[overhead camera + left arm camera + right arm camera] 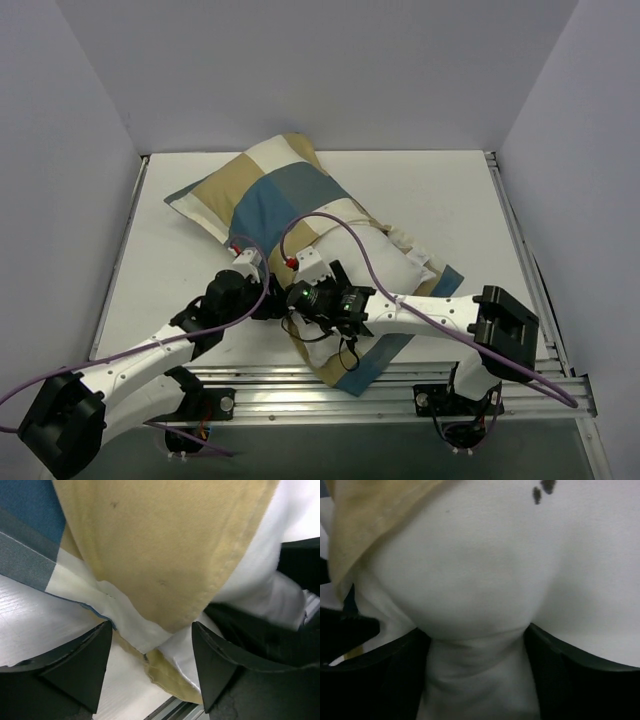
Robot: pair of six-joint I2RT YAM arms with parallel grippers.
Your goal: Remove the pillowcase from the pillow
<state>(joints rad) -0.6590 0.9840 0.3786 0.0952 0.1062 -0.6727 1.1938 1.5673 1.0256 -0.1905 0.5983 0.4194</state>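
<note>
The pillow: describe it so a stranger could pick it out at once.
On the white table, a long cushioned bundle lies diagonally from the far left toward the near edge. The pillow is its near end, bulging out of the pillowcase. It is plain white, while the pillowcase is blocked in blue, tan and white.

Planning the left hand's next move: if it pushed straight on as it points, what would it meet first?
The pillowcase: its tan and white cloth lies right ahead of the left hand, probably very close, though depth is unclear.
</note>
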